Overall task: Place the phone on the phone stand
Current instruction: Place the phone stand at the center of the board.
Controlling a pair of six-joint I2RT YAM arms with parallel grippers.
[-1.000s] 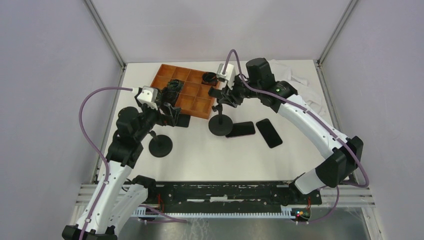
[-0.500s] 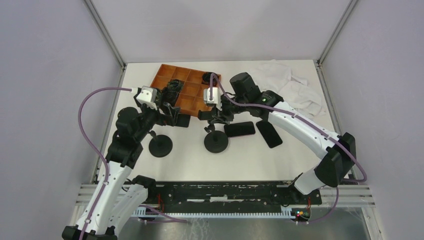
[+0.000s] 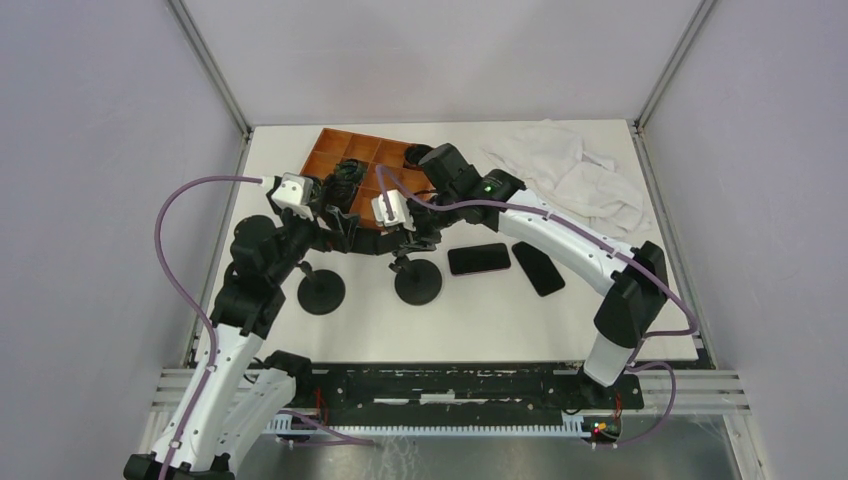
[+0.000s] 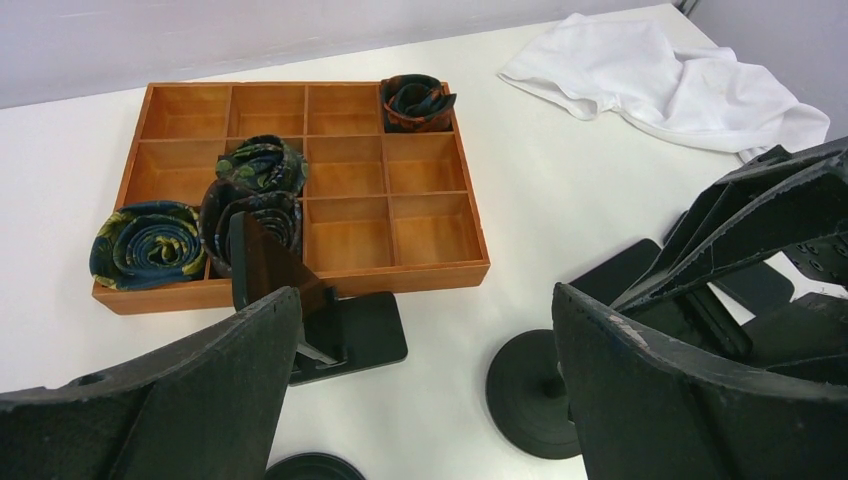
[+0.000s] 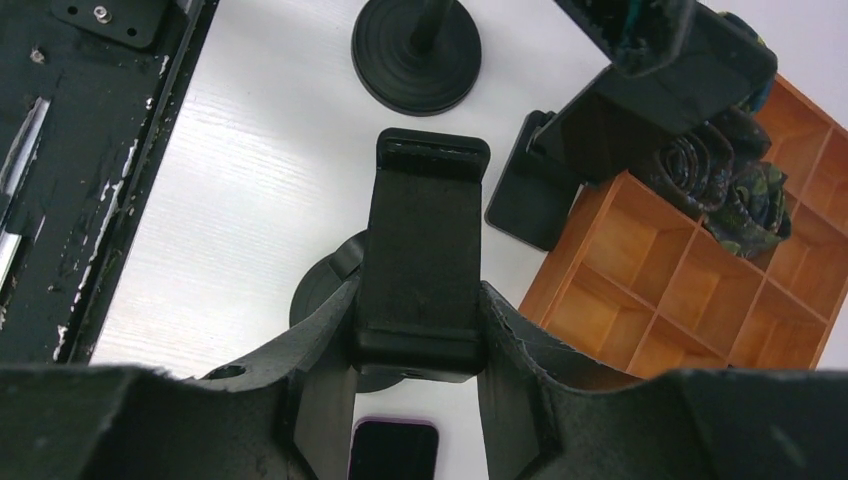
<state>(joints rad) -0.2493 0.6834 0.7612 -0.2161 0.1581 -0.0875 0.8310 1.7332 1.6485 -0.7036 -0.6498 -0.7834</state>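
- R wrist view: phone (image 5: 392, 447) cut off at frame bottom, low between the fingers of R claw (image 5: 418, 335); stem of phone stand (image 5: 420, 250) hidden behind its cradle.
- Phone: black slab, rounded corners, flat on desk (image 3: 520, 325), just beside R claw, side away from L claw (image 4: 425, 310).
- R claw: part-closed, clamping stand cradle's sides.
- L claw: spread wide, nothing held.

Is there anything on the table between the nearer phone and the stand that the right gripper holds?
Nothing visible does. The phone lies flat just to the right of the stand, with only bare table between them. The right gripper is shut on the stand's cradle.
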